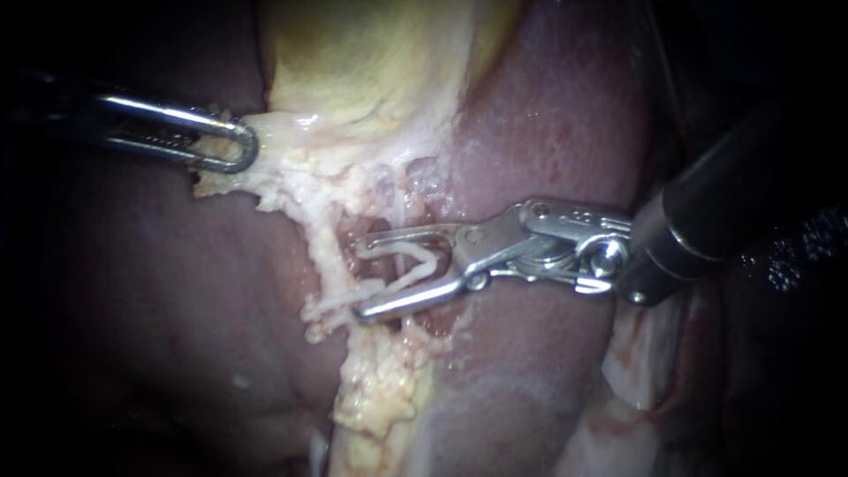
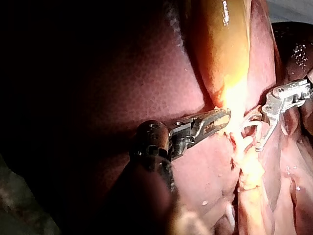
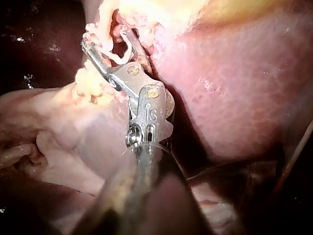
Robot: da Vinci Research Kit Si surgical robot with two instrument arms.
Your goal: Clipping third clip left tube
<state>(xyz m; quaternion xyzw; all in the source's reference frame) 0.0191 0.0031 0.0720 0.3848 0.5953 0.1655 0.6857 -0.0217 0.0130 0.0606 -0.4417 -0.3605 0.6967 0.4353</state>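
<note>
Liver [image 1: 548, 132] dark red, broad bare surface either side of gallbladder [image 1: 371, 62]. Pale fatty fringe [image 1: 380, 389] trails off gallbladder's lower edge. Right tool [image 1: 364, 276] below gallbladder, jaws spread, gap visible; pale open clip lies between them, amid the fringe. Left tool [image 1: 247, 146] beside gallbladder's lower corner, clamped shut on fringe's ragged edge.

left instrument [image 1: 237, 147] clamped on tissue [image 1: 212, 184] | right instrument [image 1: 365, 276] spread open

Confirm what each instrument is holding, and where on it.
Left instrument: jaws shut on the edge of the pale fatty tissue below the gallbladder. Right instrument: holds an open pale clip; jaws open just short of the tube.
</note>
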